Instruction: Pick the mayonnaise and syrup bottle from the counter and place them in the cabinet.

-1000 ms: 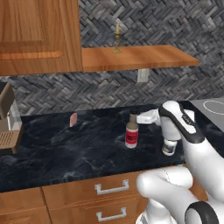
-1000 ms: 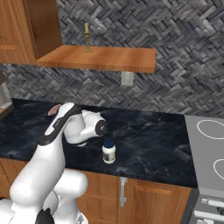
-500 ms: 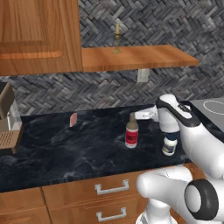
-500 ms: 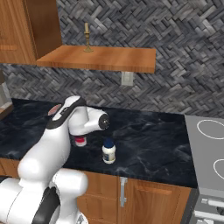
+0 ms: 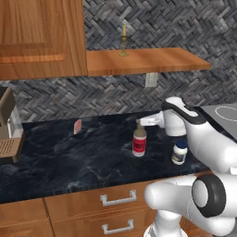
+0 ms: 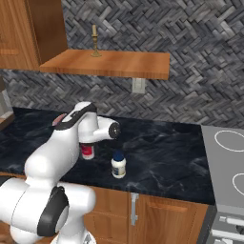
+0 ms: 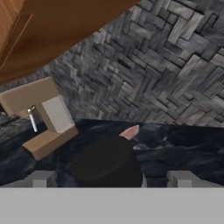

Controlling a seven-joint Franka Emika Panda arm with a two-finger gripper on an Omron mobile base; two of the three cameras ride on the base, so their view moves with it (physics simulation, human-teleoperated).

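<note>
Syrup bottle [image 5: 139,142] upright — long axis vertical, cap up

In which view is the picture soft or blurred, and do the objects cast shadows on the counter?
Hand view: syrup bottle cap looms close and soft-edged, wall coarse. Left base view: sharper; mayonnaise and counter show almost no shadows. Right base view: lighting equally flat.

The black marbled tabletop [image 5: 83,157] carries the syrup bottle [image 5: 139,140] and, near it, the small mayonnaise [image 5: 179,152] jar, both upright. A small red card [image 5: 77,126] stands further back, and a beige machine [image 5: 10,127] at the left end.
</note>
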